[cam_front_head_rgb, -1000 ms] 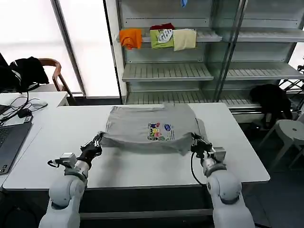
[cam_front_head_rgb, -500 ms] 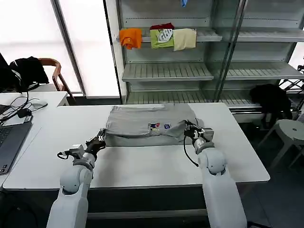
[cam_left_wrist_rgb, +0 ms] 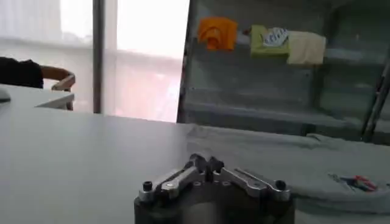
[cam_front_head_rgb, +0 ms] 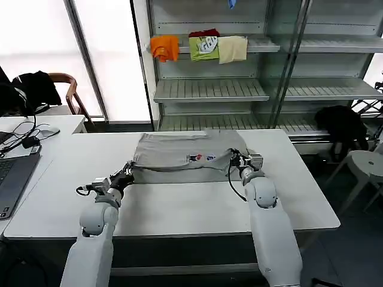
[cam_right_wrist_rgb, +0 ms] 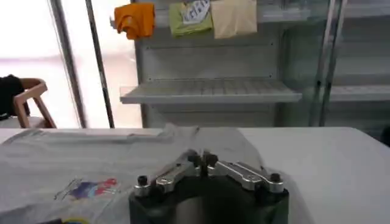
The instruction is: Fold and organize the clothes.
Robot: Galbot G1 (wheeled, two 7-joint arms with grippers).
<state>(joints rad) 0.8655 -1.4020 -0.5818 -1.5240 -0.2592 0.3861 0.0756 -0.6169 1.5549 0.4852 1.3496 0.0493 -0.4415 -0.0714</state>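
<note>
lying folded on the table (cam_front_head_rgb: 179, 206), grey shirt (cam_front_head_rgb: 179, 156); print unreadable.

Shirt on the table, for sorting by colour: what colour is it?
Light grey shirt with a small multicoloured print; clearest in the head view.

You are looking at a soft, matt grey cloth shirt (cam_front_head_rgb: 182, 156) lying creased on a smooth, faintly sheeny white counter (cam_front_head_rgb: 179, 203). Each tool, left tool (cam_left_wrist_rgb: 206, 165) and right tool (cam_right_wrist_rgb: 202, 159), is showing bare brushed-metal links on a matt black body.
</note>
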